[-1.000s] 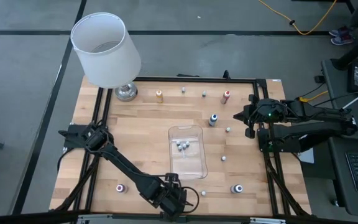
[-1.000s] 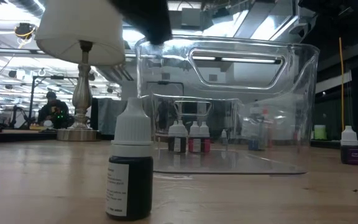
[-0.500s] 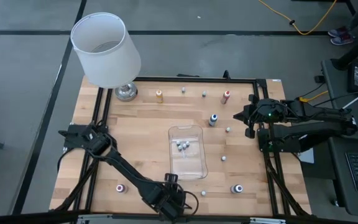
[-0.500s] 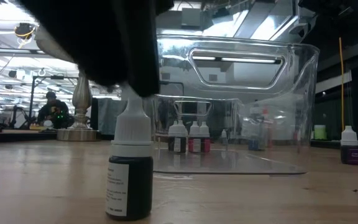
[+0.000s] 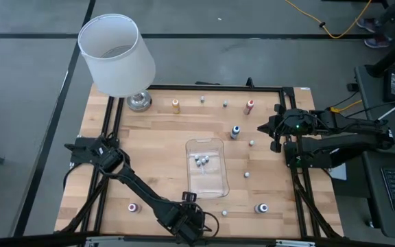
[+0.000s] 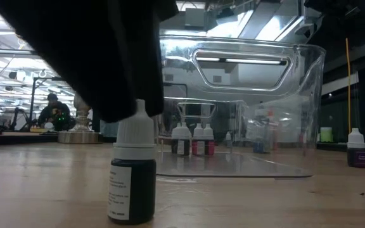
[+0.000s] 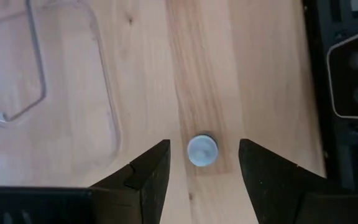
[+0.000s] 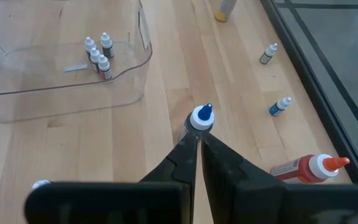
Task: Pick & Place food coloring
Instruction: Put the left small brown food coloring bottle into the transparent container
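Observation:
Near the table's near edge stands a dark food coloring bottle (image 6: pixel 134 171) with a pale cap (image 7: pixel 202 150). My left gripper (image 7: pixel 204 147) is open above it, pointing down, one finger on either side of the cap with gaps showing; its dark body (image 6: pixel 106 57) reaches cap height. The clear tray (image 5: pixel 206 180) holds several bottles (image 5: pixel 201 160). My right gripper (image 8: pixel 197 142) is shut and waits by the right side (image 5: pixel 262 128), a little off a blue-capped bottle (image 8: pixel 202 118).
A white lamp (image 5: pixel 117 55) stands at the far left corner. Loose bottles dot the table: orange (image 5: pixel 175 105), red (image 5: pixel 249 106), blue (image 5: pixel 235 132), one at the near left (image 5: pixel 134 206) and one at the near right (image 5: pixel 260 208). The black frame rail (image 5: pixel 293 165) borders the table.
My left gripper has come down over the dark bottle near the near edge, from above the tray's height to the level of the cap, staying open. The bottle has not moved.

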